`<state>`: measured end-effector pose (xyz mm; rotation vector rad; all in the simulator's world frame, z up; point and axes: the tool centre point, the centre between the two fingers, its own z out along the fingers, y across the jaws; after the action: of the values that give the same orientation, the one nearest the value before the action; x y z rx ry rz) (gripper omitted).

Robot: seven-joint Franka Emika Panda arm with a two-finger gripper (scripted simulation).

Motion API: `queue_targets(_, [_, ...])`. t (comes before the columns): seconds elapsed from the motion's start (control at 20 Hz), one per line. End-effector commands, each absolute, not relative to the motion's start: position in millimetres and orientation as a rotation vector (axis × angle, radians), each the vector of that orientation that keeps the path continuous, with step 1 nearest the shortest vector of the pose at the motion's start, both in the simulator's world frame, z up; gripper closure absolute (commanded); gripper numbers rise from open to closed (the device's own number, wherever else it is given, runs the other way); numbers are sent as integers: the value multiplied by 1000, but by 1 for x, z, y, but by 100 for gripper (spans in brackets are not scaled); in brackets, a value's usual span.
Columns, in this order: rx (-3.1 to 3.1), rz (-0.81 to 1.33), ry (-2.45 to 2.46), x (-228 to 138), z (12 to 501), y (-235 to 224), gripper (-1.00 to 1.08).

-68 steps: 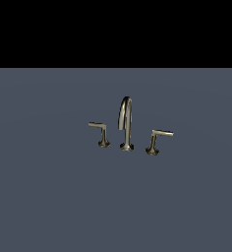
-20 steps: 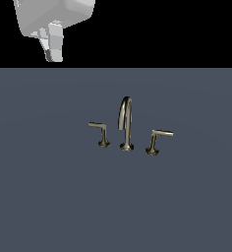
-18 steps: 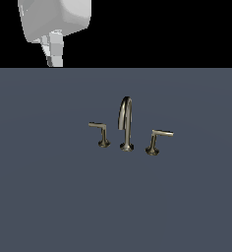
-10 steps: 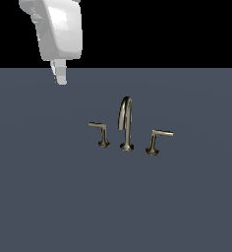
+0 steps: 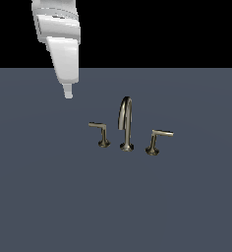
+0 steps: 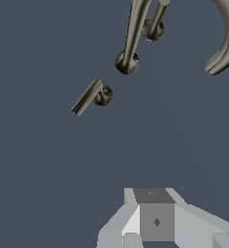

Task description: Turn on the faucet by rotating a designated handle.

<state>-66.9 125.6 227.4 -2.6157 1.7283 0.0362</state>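
Observation:
The faucet [image 5: 126, 125] stands mid-surface, its arched spout between two lever handles. The designated handle [image 5: 99, 131] is the duller lever on the exterior view's left; the brighter lever [image 5: 158, 139] is on the right. My gripper [image 5: 68, 93] hangs well above and to the left of the designated handle, touching nothing. In the wrist view the designated handle [image 6: 89, 96] lies ahead of my gripper [image 6: 150, 194], with the faucet's spout base [image 6: 126, 63] beyond it. The fingers look pressed together, with nothing between them.
The faucet set stands on a flat dark blue-grey surface [image 5: 49, 197] that fills the lower part of the exterior view. Nothing else is on it.
The arm came into view from the top left, then dropped and shifted right towards the faucet. The faucet and both handles have not moved.

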Motion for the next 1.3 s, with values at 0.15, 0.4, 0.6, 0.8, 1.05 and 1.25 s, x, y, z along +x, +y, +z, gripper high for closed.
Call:
queue_targets(0.15, [-2519, 30, 1867, -43, 205, 124, 108])
queue_targets(0.4, [-2420, 24, 1997, -21, 183, 119, 108])
queue_targets(0.6, [-2327, 18, 2107, -1, 164, 113, 108])
queue_targets(0.8, [-2220, 11, 2223, 19, 143, 104, 108])
queue_targets(1.05, [-2090, 4, 2347, 42, 120, 91, 108])
queue_targets(1.25, [-2002, 0, 2424, 56, 106, 81, 108])
